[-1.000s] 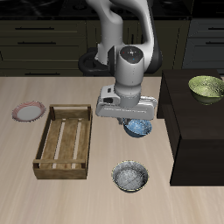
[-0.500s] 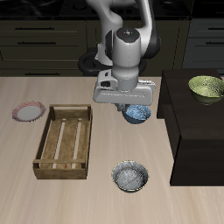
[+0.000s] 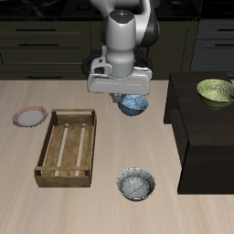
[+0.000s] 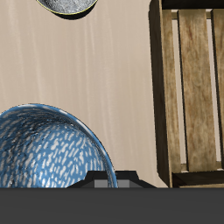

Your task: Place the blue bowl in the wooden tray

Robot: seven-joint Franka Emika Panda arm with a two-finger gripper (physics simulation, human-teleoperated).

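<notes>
While gripped, apparently by its rim, the blue bowl hangs beneath the gripper at upper centre of the exterior frame, above the tabletop beside the wooden tray.

No readable text, labels, brands, numbers or signs in either view. Blue bowl showed only speckle pattern, no lettering. Wooden tray slats bare, unmarked. Robot arm casing looked blank, though exterior view possibly too coarse to reveal small print.
</notes>
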